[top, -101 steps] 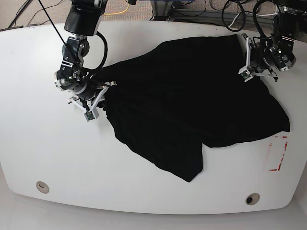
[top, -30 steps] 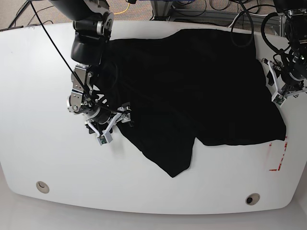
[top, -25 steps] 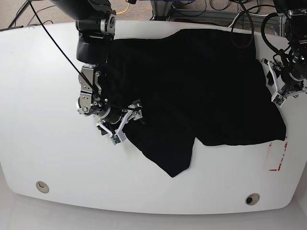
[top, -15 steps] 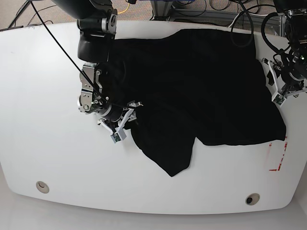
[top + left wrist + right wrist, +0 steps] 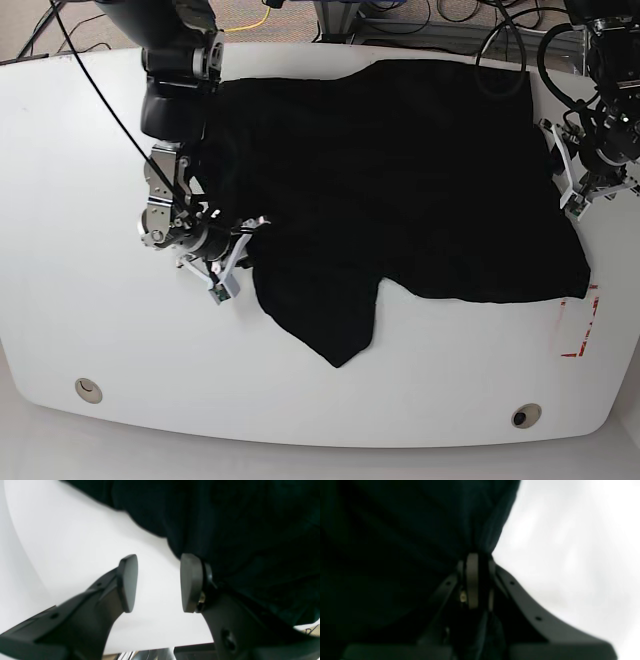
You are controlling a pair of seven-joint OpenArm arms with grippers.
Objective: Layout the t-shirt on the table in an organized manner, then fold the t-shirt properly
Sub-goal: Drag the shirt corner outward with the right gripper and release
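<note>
The t-shirt (image 5: 400, 170) lies spread over the far half of the bench (image 5: 90, 310), a broad black sheet running across between the two hands, with one loose tail sagging toward the near edge and ending in a point.

The right hand (image 5: 232, 262) sits at the cloth's edge on its own side; the bulk of the shirt stretches away from it toward the other arm. In its wrist view the fingers are pressed together with a bunched ridge of dark fabric rising out from between them, so it is clamped on the t-shirt's border, though that view is dim and blurred and how much cloth it holds cannot be told.

The left hand (image 5: 156, 582) stands at the opposite edge, its jaws spread wide with bare white bench showing in the gap. One pad (image 5: 190, 580) is just at the hem, the cloth lying beyond and to that side; nothing is gripped.

The coming move likely turns on that sagging tail: it hangs nearer the left hand, off toward the near edge, and the shirt's long axis runs hand to hand, so drawing the clamped edge outward should square it.

The fabric is matte, soft and limp, gathering into folds where pinched. The bench is smooth, glossy and hard, so cloth should slide freely on it.
</note>
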